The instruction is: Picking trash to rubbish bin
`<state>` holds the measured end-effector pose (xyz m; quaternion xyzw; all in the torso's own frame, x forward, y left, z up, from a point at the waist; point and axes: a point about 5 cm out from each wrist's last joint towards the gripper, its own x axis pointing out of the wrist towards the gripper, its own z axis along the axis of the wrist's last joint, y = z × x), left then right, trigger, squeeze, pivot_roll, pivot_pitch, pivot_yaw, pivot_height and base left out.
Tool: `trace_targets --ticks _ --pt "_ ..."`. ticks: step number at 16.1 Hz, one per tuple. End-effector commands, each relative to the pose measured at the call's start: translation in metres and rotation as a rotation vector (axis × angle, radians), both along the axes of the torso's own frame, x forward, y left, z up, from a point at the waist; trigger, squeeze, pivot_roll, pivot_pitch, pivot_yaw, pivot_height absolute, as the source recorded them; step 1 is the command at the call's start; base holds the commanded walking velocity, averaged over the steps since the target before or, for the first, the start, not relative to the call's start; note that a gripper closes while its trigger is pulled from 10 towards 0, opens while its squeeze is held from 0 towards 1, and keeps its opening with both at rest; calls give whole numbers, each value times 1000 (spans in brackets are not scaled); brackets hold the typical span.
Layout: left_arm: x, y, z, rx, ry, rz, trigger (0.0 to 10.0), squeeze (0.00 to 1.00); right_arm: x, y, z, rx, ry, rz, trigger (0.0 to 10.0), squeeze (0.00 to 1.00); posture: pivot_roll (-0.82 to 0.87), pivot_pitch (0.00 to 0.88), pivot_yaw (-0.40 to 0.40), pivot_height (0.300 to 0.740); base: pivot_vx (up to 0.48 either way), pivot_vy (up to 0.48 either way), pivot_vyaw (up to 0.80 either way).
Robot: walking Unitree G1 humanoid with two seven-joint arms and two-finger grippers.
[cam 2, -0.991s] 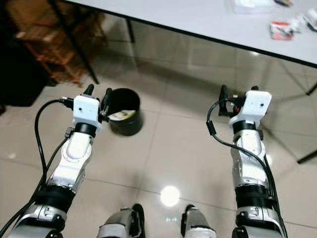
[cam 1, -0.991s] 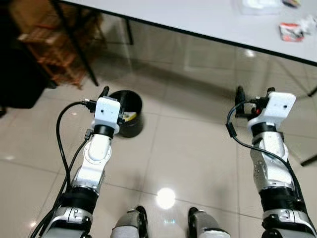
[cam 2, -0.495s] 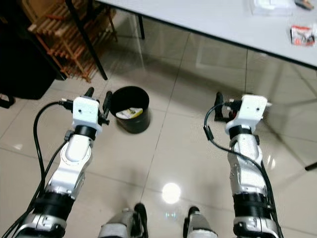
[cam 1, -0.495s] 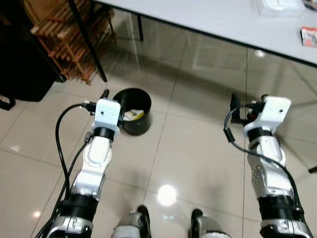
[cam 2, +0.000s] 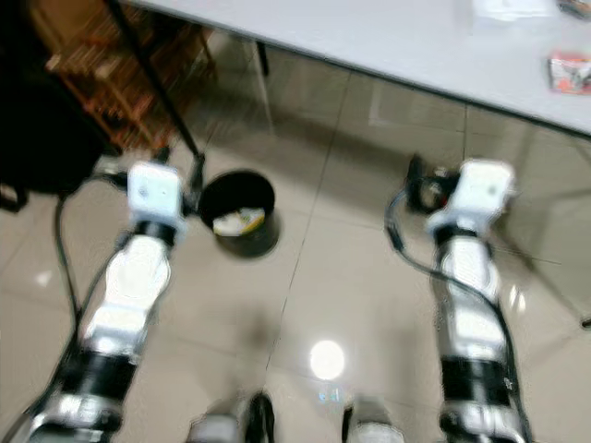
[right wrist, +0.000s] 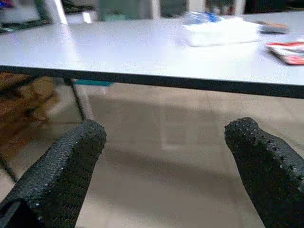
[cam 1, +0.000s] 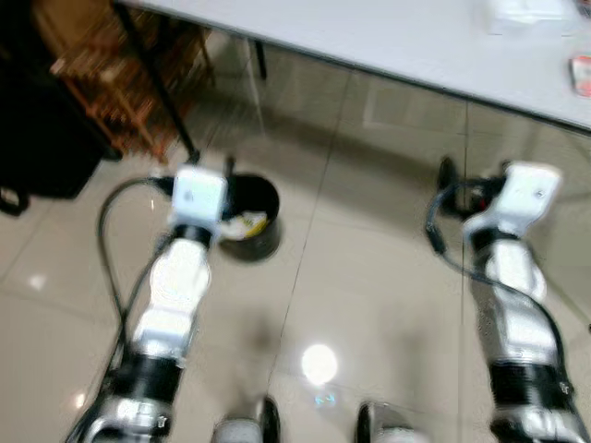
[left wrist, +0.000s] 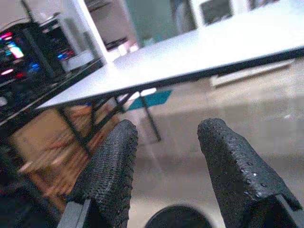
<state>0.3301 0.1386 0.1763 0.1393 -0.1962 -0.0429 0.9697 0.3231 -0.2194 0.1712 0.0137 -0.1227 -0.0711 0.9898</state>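
Now, head views: both blurred; black rubbish bin (cam 1: 247,218) on the tiled floor (cam 1: 369,277) below the white table (cam 1: 406,37), pale and yellow trash (cam 2: 236,221) inside it.
Left gripper (left wrist: 166,166): raised just beside the bin's rim; wrist view shows fingers (left wrist: 111,175) apart, nothing between them, with the bin's dark rim low between them.
Right gripper (right wrist: 171,166): raised over bare floor, well apart from the bin; wrist view shows fingers (right wrist: 61,166) spread wide, empty.
Wrist-only detail: right wrist view looks along the tabletop and shows a white box (right wrist: 221,31) and a red packet (right wrist: 287,50) near the table's front edge; left wrist view shows the table's black legs and a wooden rack (left wrist: 52,152).
Head-only detail: both silver arms, black cable, robot's feet at the bottom edge; red packet (cam 2: 568,69) at the tabletop's right end.
Change from 0.5 s ago: whole picture shifted and blurred, so the camera moved; bin keeps its place beside the left gripper; both grippers stay spread.
Bin look: round, black, upright, trash low inside.
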Motion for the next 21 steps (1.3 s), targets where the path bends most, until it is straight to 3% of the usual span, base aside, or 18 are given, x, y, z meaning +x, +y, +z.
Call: trace_targets --ticks 1,4,17,21 --pt "-1 10 0 18 7 23 10000 0 1 8 4 5 -10 20 10000 0 29 232 93 740 375 0 0" --pt "-2 9 1 18 8 20 10000 0 0 9 6 18 -8 29 10000 0 29 232 95 740 375 0 0" --pt "-1 8 0 25 27 0 10000 0 2 12 6 38 5 29 10000 0 29 244 103 740 364 0 -800" --pt "-1 6 1 26 26 -10 10000 0 2 11 9 40 -8 15 10000 0 24 243 104 740 343 0 0"
